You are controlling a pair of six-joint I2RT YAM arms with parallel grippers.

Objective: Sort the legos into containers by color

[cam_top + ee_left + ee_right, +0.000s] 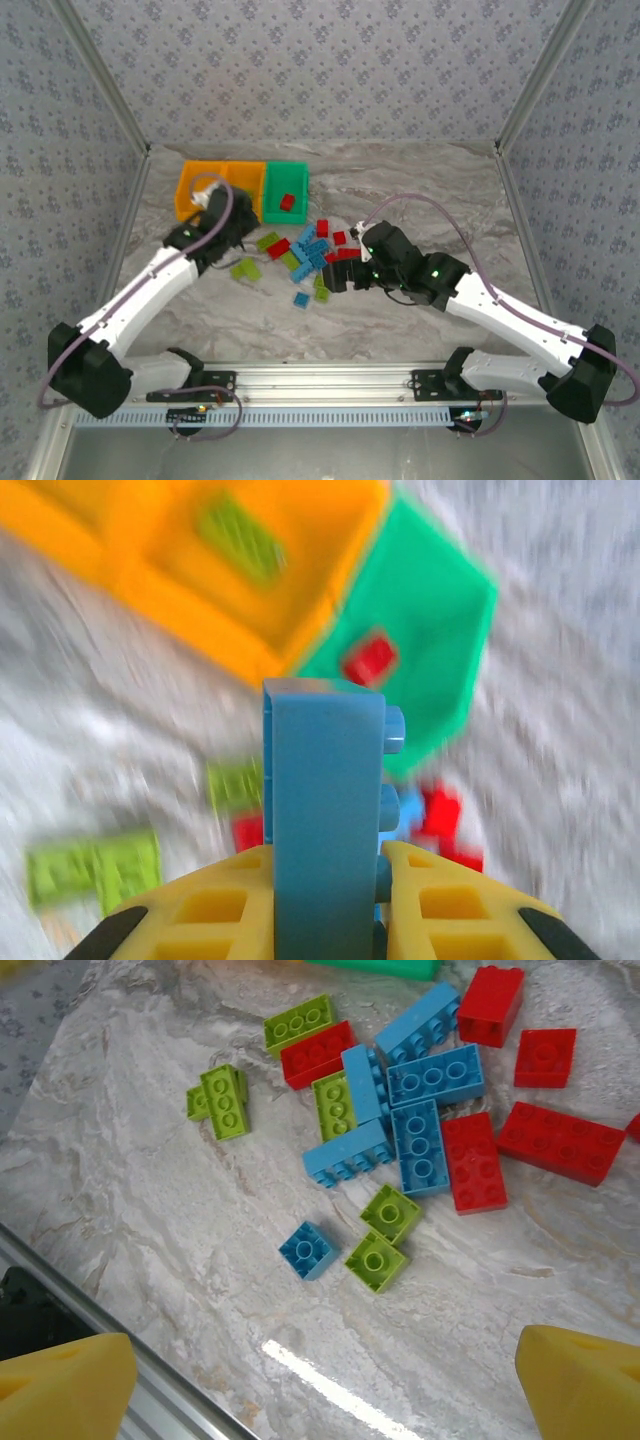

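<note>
A: Where are the containers [273, 185] sitting?
B: Far left on the table [420, 190]. Near them, the left gripper [325, 900] is pinching a blue lego [320, 780] upright.
A: The right gripper [320, 1390]?
B: It's hovering, jaws spread wide, over the loose legos [420, 1140].

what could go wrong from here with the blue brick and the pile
The blue brick stands tall out of the left jaws, gripped low, so it might tip or slip on the way. It could also land wrongly: one orange bin already holds a lime brick, the green bin a red brick. The right jaws hang open above a tightly packed pile, so they may catch two bricks at once.
</note>
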